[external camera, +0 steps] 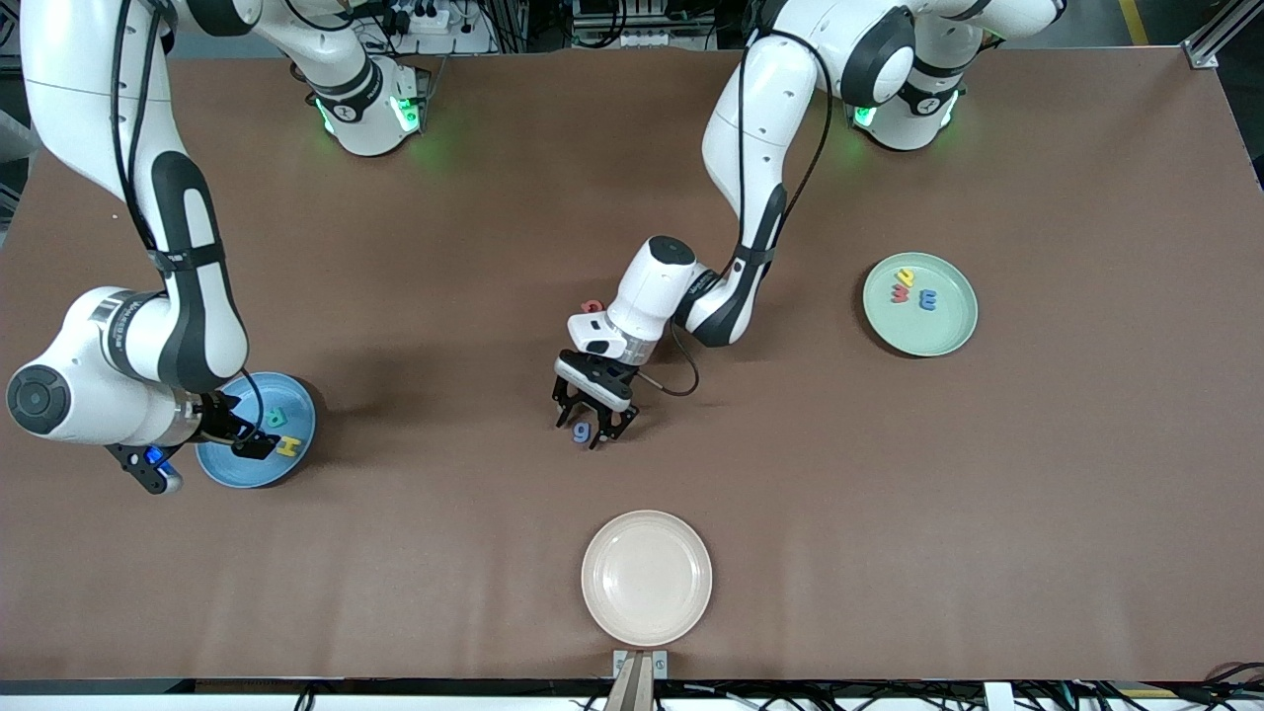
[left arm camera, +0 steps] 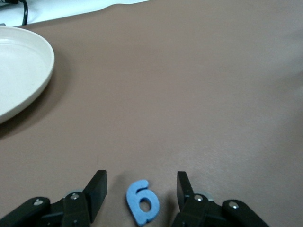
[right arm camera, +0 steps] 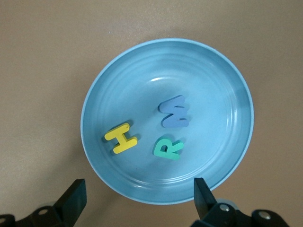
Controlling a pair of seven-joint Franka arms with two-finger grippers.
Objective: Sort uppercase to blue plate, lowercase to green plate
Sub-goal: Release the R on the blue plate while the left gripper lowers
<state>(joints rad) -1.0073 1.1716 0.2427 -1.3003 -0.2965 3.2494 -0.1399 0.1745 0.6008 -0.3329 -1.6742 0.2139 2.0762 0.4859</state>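
A: Left wrist view: blue g [left arm camera: 142, 202] flat on the table between the left gripper [left arm camera: 141, 191] fingers, a gap either side, nothing held.

B: Right gripper [right arm camera: 137, 198], wide, empty, over the blue plate [right arm camera: 97, 106]: H [right arm camera: 121, 138], W [right arm camera: 175, 111], R [right arm camera: 168, 147] inside.

A: Green plate [external camera: 958, 331] holds three. Left, I judge: g, plus a red letter [external camera: 592, 307] beside the left wrist.
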